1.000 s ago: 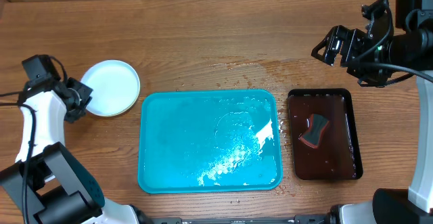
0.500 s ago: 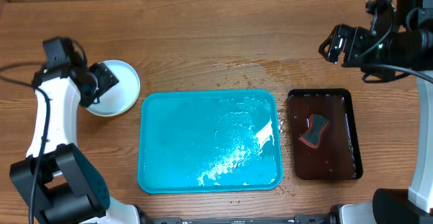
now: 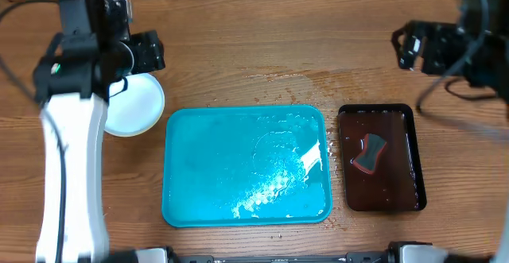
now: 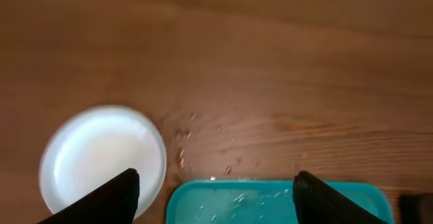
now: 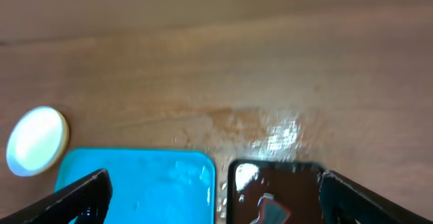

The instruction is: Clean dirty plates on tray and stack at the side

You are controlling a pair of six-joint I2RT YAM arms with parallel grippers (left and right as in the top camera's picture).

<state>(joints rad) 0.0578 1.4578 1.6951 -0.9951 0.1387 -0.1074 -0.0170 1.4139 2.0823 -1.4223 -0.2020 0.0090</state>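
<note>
Grippers first. Left gripper (image 3: 148,54) hangs over bare wood just beyond the far edge of the plates (image 3: 140,102). Its wrist view shows the two fingers (image 4: 114,198) spread wide with nothing between them, touching nothing. Right gripper (image 3: 413,46) hangs over the far right of the table (image 3: 238,48), beyond the dark tray (image 3: 344,168). Its fingers (image 5: 71,200) are likewise wide apart and carry nothing.

Plates: on the wood at the left, just beside the tray (image 3: 207,168) at its far-left corner and not on it. The left arm covers their left part in the overhead view. The top face is white and looks clean (the number in the pile cannot be told from above).

Tray: turquoise, centre of table, surface wet and glinting.

Dark tray: just right of the tray and apart from it by a narrow strip of wood. It holds brownish liquid and a grey sponge (image 3: 369,152) with a red edge.

Table: brown wood grain, with droplets (image 3: 306,79) scattered beyond the tray's far edge.
</note>
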